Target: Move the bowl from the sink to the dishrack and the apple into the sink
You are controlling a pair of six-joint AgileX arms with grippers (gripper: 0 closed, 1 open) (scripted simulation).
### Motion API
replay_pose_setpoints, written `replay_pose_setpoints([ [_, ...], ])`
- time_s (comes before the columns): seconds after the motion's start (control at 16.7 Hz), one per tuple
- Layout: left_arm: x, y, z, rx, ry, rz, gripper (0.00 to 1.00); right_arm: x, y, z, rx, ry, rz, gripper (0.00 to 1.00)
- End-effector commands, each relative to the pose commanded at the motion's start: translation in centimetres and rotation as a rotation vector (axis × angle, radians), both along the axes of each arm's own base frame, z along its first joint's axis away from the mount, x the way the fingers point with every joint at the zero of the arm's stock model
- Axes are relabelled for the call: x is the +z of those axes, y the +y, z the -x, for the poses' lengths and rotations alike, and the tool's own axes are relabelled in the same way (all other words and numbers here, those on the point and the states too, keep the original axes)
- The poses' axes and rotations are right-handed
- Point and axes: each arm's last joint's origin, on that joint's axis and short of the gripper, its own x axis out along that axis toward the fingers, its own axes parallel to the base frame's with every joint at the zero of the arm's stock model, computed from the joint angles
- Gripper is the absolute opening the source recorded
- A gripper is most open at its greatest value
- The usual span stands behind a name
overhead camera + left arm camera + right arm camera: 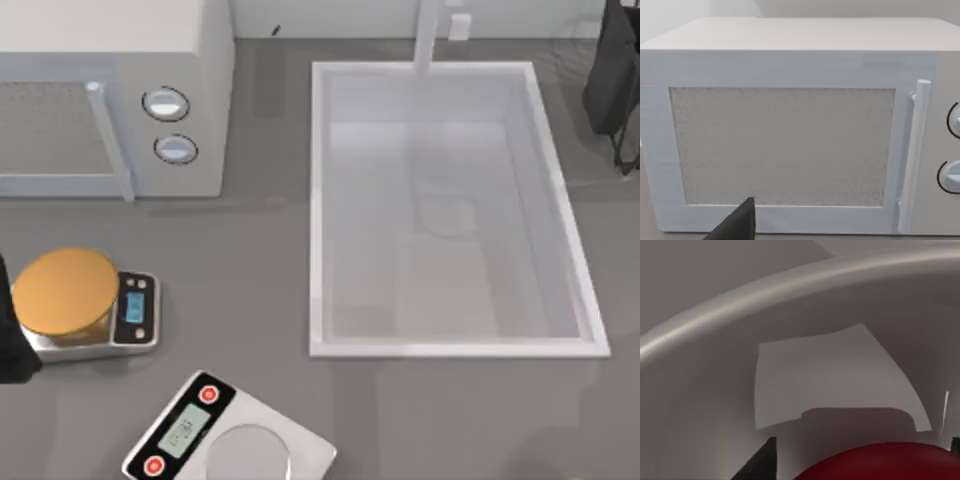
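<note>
The sink (318,210) is a white basin right of the middle, with only its drain (446,215) in it. The dishrack is out of view. In the right wrist view, the red apple (875,465) lies right at my right gripper (860,452), with the bowl's curved grey wall behind it. My right arm (612,80) is out of the top view. At the near left edge my left arm (10,340) stays parked; its gripper (737,225) faces the microwave door.
A white microwave (110,90) fills the far left. A kitchen scale with an orange-gold plate (65,292) stands at the near left. A second scale (225,440) lies by the front edge. The faucet post (428,35) rises behind the sink.
</note>
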Motion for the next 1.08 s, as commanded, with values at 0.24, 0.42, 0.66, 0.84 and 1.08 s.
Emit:
replay_pose_setpoints([
  [0.24,0.0,0.0,0.0,0.0,0.0,0.0,1.0,0.0,0.0,0.0,0.0,0.0,0.0,0.7],
  [0.42,0.0,0.0,0.0,0.0,0.0,0.0,1.0,0.0,0.0,0.0,0.0,0.0,0.0,0.47],
  [0.66,0.0,0.0,0.0,0.0,0.0,0.0,1.0,0.0,0.0,0.0,0.0,0.0,0.0,0.17],
  [0.84,0.0,0.0,0.0,0.0,0.0,0.0,1.0,0.0,0.0,0.0,0.0,0.0,0.0,0.0],
  [1.08,0.0,0.0,0.0,0.0,0.0,0.0,1.0,0.0,0.0,0.0,0.0,0.0,0.0,0.0],
])
